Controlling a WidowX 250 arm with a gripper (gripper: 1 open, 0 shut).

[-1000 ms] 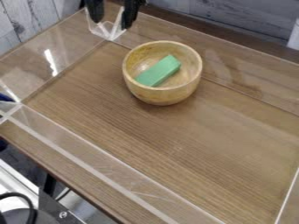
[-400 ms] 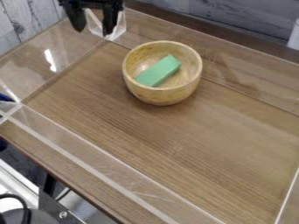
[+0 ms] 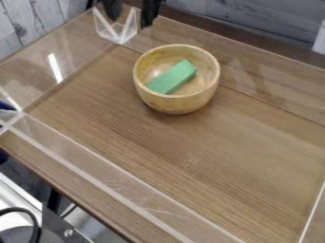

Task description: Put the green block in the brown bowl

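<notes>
Since the earlier frames the gripper [image 3: 128, 11] has shifted: a moment ago it sat further left along the top edge, and now it hangs back toward the right, mostly cut off by the picture's upper border. Its dark fingers stand spread apart with nothing between them. The green block [image 3: 172, 77] lies tilted inside the brown bowl [image 3: 177, 98], leaning across the bowl's floor, unchanged from before. The bowl rests on the wooden worktop [image 3: 191, 171], upper middle of the view, well apart from the gripper. Clear plastic walls [image 3: 121, 31] border the worktop.
</notes>
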